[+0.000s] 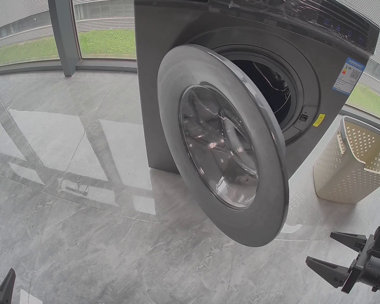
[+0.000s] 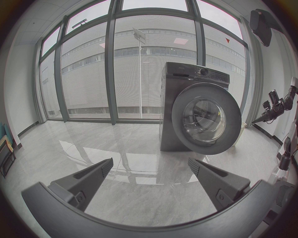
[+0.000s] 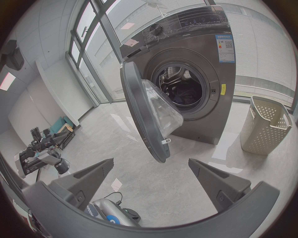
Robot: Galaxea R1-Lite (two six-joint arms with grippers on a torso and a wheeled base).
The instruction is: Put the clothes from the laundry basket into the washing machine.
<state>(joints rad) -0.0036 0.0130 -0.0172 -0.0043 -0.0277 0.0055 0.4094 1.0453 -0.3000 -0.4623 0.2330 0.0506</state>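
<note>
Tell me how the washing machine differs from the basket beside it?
The washing machine is dark grey with solid walls; the basket is cream and full of holes. The machine stands far taller than the basket. The machine opens at the front, the basket at the top. Both stand on the floor.

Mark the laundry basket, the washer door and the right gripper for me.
laundry basket (image 1: 340, 175): head view, perforated side wall.
washer door (image 1: 220, 147): head view, middle of its glass window.
right gripper (image 1: 318, 246): head view, midway between its open fingertips.
</note>
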